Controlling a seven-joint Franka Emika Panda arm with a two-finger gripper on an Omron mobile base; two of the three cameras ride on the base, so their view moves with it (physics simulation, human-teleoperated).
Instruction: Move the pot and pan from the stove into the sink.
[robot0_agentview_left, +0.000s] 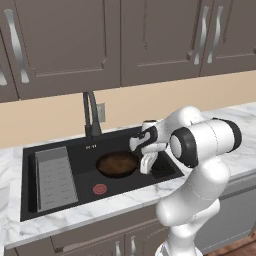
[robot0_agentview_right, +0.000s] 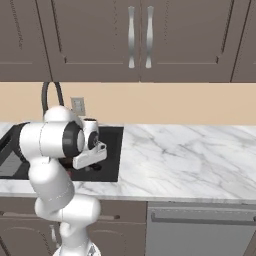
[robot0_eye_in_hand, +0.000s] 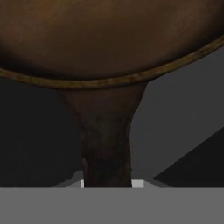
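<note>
Left base view: the pan (robot0_agentview_left: 117, 164), round, shallow, brown inside, is seen at frame centre within the black sink (robot0_agentview_left: 75, 200). The claw (robot0_agentview_left: 146, 165) is closed on its handle.
Hand view: the dark handle is gripped at bottom centre, under the brown rim.

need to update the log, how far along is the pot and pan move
Done: nothing fully. In hand: the shallow brown skillet is inside the black recessed sink, and the gripper is shut on its long dark handle, not yet let go. Left: release it, then bring the pot over; the basin holds no pot, and its whereabouts can't be told from here.
</note>
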